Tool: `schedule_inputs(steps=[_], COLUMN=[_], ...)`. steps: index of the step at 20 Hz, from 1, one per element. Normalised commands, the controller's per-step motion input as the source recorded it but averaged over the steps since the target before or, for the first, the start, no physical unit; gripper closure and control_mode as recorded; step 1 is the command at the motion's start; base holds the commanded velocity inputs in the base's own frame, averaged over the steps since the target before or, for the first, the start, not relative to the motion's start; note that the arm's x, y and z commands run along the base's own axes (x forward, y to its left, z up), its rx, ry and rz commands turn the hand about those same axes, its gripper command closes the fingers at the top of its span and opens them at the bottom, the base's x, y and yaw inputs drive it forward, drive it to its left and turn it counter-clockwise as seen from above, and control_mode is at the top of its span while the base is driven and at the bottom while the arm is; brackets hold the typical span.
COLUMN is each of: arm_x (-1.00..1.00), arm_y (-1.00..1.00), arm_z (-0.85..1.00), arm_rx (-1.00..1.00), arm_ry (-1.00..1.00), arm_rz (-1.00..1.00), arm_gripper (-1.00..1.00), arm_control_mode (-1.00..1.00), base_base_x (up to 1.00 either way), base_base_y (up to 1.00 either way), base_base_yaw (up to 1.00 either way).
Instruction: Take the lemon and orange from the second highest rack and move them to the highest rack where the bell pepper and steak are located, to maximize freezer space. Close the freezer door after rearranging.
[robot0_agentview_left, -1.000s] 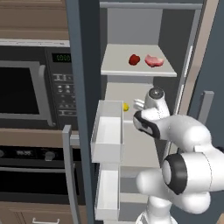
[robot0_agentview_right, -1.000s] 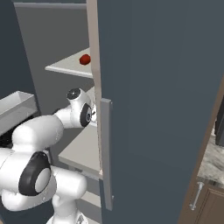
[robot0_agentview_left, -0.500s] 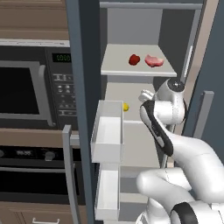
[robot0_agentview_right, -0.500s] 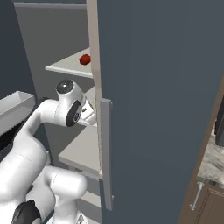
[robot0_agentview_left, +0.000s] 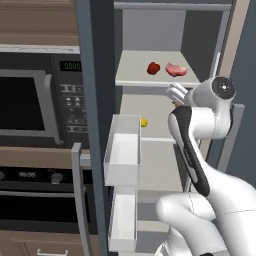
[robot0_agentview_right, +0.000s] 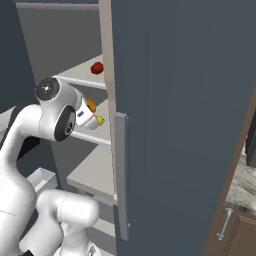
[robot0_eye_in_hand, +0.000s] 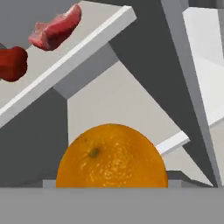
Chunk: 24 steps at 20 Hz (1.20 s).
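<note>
My gripper is shut on the orange, which sits close up at the bottom of the hand view. It holds the fruit just below the front edge of the highest rack, in front of the freezer. The orange hangs higher than the second highest rack. The lemon lies on that rack, and it shows beside the hand as a yellow spot. On the highest rack lie the bell pepper and the steak. The freezer door stands open at the left.
White bins hang on the door's inner face, close to the left of my arm. A black microwave and an oven are left of the door. A closed slate-blue panel with a bar handle bounds the right side.
The arm has straightened upward. The gripper has risen with the orange from the second highest rack's level to just under the highest rack's. The lemon, pepper and steak have stayed put.
</note>
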Motion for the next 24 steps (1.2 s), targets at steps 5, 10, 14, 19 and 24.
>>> schedule_inputs(steps=[5, 10, 14, 19, 24], arm_x=[-0.40, -0.35, -0.18, 0.12, 0.40], arm_y=[0.08, 0.02, 0.00, 0.00, 0.02], arm_z=[1.00, 0.90, 0.90, 0.44, 0.02], arm_rx=[0.00, 0.00, 0.00, -0.02, -0.11], arm_ry=[-0.28, -0.29, -0.13, 0.18, 0.34], arm_rz=[0.00, 0.00, 0.00, 0.00, 0.00], arm_gripper=[1.00, 1.00, 1.00, 1.00, 1.00], arm_control_mode=[-1.00, -1.00, -1.00, -1.00, -1.00], base_base_x=[0.00, 0.00, 0.00, 0.00, 0.00], base_base_y=[0.00, 0.00, 0.00, 0.00, 0.00], base_base_yaw=[0.00, 0.00, 0.00, 0.00, 0.00])
